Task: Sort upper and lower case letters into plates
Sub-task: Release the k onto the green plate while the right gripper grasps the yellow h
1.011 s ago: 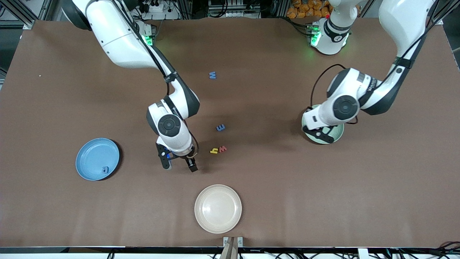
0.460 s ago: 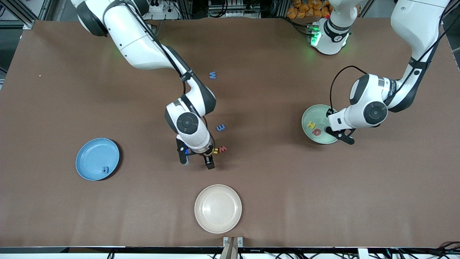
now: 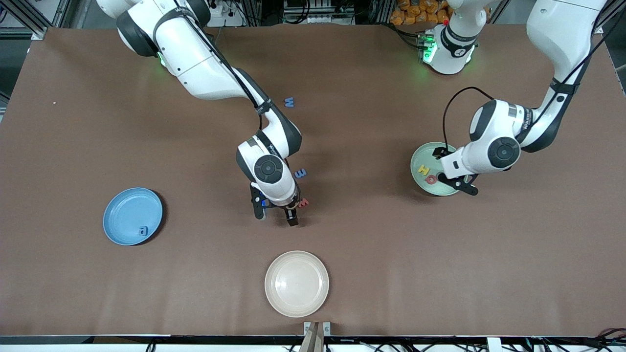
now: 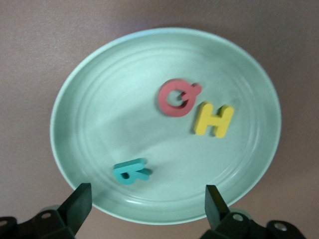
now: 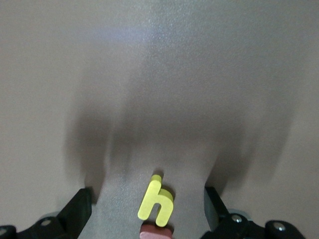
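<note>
The mint green plate [image 3: 419, 159] [image 4: 99, 89] stands toward the left arm's end of the table. It holds a red Q [image 4: 177, 97] [image 3: 431, 180], a yellow H [image 4: 214, 119] [image 3: 423, 169] and a teal R [image 4: 130, 171]. My left gripper [image 3: 454, 172] [image 4: 146, 209] hangs open and empty over that plate's rim. The blue plate [image 3: 128, 208] holds a small a [image 3: 143, 230]. My right gripper [image 3: 275, 214] [image 5: 147, 209] is open, low over the table, with a yellow h [image 5: 157, 201] between its fingers, untouched. A red w [image 3: 304, 201] [image 5: 155, 232] lies right beside the h.
A blue E [image 3: 301, 173] lies just beside the right wrist, farther from the front camera than the red w. A blue W [image 3: 289, 102] lies farther still. A cream-beige plate [image 3: 297, 283] stands near the table's front edge.
My left gripper opened and the teal R now lies in the mint plate. The right arm swung toward the left arm's end of the table and now straddles the yellow h.
</note>
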Available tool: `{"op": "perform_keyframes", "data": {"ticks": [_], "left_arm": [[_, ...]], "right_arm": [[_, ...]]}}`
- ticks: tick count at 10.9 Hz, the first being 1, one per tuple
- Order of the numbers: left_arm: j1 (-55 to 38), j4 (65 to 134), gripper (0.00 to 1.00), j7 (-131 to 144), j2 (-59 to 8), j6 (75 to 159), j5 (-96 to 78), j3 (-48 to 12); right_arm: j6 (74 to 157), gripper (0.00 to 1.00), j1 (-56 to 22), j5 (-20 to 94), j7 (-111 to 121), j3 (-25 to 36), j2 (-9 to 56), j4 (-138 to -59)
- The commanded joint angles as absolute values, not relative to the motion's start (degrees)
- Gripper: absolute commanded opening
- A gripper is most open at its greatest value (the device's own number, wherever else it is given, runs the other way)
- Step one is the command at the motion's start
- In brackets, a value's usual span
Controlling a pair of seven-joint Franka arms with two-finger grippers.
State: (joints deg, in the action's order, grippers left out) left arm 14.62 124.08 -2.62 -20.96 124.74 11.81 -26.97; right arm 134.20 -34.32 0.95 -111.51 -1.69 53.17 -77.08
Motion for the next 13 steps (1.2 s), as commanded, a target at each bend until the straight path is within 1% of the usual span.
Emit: {"op": "perform_keyframes", "data": {"ticks": [1,4,6,7,9,10,11,12,13], "left_arm": [[9.6,123.1,1.00,8.7,-19.2,124.6,10.0,-27.6],[6.3,119.5,1.00,13.6,-20.4,123.8,4.0,-28.5],[4.1,114.6,1.00,15.9,-21.5,118.6,1.7,-28.4],[3.1,113.6,1.00,17.1,-21.8,117.4,2.3,-28.3],[3.0,113.6,1.00,17.1,-22.0,117.2,2.4,-28.3],[3.0,113.5,1.00,17.3,-22.3,117.2,2.4,-28.3],[2.8,113.3,1.00,17.6,-22.4,117.2,1.9,-28.3],[2.6,112.2,1.00,19.0,-23.0,117.2,1.7,-28.3],[1.9,111.2,1.00,20.8,-23.5,117.2,1.7,-28.3]], "right_arm": [[133.5,1.00,-35.1,1.7,-113.0,-1.1,54.1,-75.1],[133.2,1.00,-35.0,1.7,-114.2,-1.1,54.1,-75.1],[131.3,1.00,-35.1,1.7,-114.2,-1.1,53.9,-75.1],[130.4,1.00,-35.1,1.6,-114.2,-1.1,53.8,-75.1],[129.5,1.00,-35.2,1.3,-114.3,-1.1,53.7,-75.1],[129.4,0.97,-35.2,1.2,-114.3,-1.1,53.6,-75.1],[129.4,0.77,-35.2,1.1,-114.3,-1.1,53.4,-75.0],[129.4,0.34,-35.2,1.0,-114.3,-1.1,53.2,-75.0],[129.4,0.00,-35.4,0.4,-114.3,-1.1,53.3,-74.6]]}}
